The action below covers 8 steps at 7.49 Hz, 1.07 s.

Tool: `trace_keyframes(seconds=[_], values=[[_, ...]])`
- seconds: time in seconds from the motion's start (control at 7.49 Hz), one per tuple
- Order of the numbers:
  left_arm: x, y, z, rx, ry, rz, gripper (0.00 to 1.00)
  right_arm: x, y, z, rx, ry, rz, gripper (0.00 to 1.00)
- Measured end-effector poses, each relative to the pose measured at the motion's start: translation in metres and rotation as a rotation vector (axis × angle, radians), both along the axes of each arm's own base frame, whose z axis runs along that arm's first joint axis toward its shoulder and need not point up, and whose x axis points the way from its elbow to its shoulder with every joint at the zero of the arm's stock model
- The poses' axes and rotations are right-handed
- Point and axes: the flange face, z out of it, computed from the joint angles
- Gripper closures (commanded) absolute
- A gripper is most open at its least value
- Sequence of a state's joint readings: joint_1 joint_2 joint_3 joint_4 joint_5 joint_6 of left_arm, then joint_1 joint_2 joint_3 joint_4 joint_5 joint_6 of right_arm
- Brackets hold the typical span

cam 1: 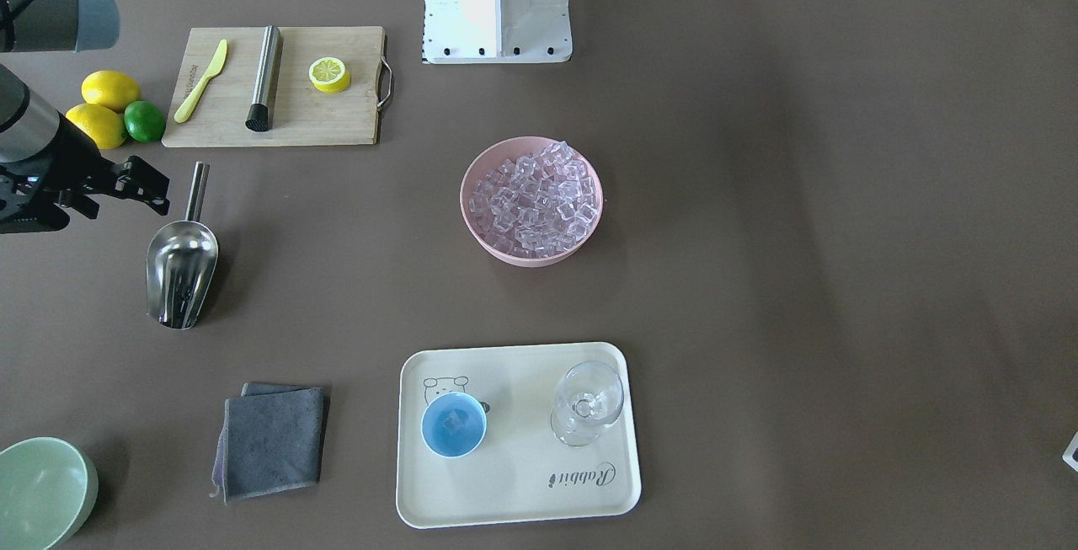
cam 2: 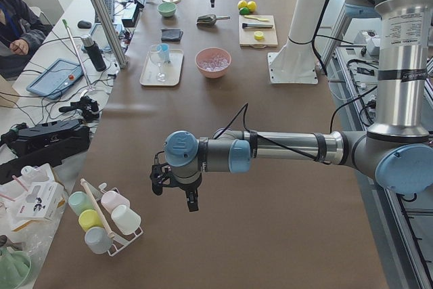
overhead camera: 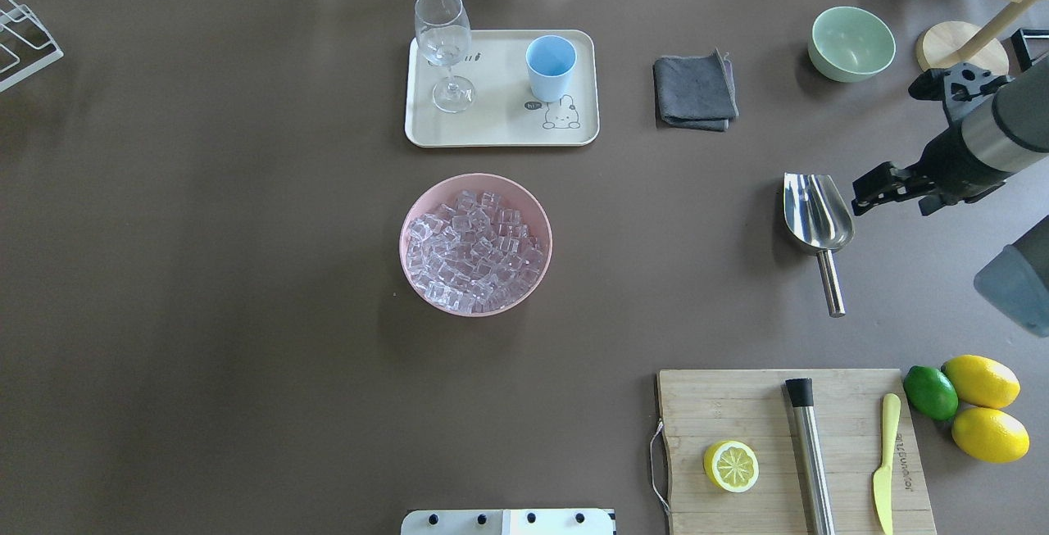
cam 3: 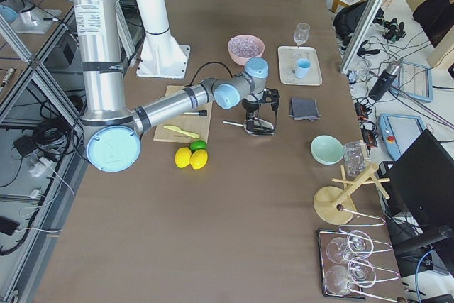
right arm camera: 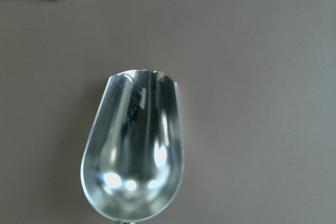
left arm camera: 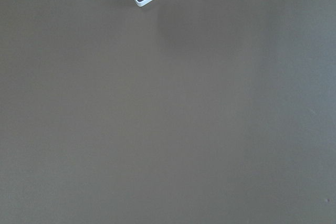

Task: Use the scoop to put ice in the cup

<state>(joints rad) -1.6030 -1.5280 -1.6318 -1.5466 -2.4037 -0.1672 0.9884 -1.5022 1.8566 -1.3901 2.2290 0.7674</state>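
The scoop (cam 1: 181, 268) lies empty on the table, trough toward the tray; it also shows in the overhead view (overhead camera: 817, 211) and the right wrist view (right arm camera: 134, 166). My right gripper (cam 1: 145, 188) is open and hovers over the scoop, holding nothing. The ice (cam 1: 535, 200) fills a pink bowl (cam 1: 515, 252) at mid-table. The light blue cup (cam 1: 453, 424) stands on the cream tray (cam 1: 522, 483) with something glassy inside. My left gripper (cam 2: 174, 197) hangs over bare table far off; it is open.
A stemmed glass (cam 1: 587, 403) shares the tray. A grey cloth (cam 1: 274, 440) and green bowl (cam 1: 42, 491) lie near the scoop. A cutting board (cam 1: 337, 120) holds a lemon half, steel cylinder and yellow knife; lemons and a lime (cam 1: 145, 121) sit beside it.
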Motion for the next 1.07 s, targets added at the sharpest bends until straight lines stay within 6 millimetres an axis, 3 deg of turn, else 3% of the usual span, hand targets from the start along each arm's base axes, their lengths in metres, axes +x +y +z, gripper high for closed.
trace_keyframes(seconds=[0.27,0.4,0.67,0.8,1.07], values=[[0.000,0.000,0.000,0.000,0.000,0.000,0.02,0.086,-0.026,0.021,0.101,0.074,-0.050,0.00],[0.000,0.000,0.000,-0.001,-0.001,-0.001,0.02,0.143,-0.036,0.037,0.140,0.114,-0.077,0.00],[0.000,0.000,0.000,-0.002,0.000,0.000,0.02,0.239,-0.028,0.087,0.166,0.153,-0.131,0.00],[0.001,0.000,0.000,-0.003,-0.001,0.000,0.02,0.273,-0.018,0.117,0.174,0.158,-0.164,0.00],[0.001,0.000,0.001,-0.002,-0.001,0.002,0.02,0.306,-0.005,0.152,0.180,0.152,-0.196,0.00]])
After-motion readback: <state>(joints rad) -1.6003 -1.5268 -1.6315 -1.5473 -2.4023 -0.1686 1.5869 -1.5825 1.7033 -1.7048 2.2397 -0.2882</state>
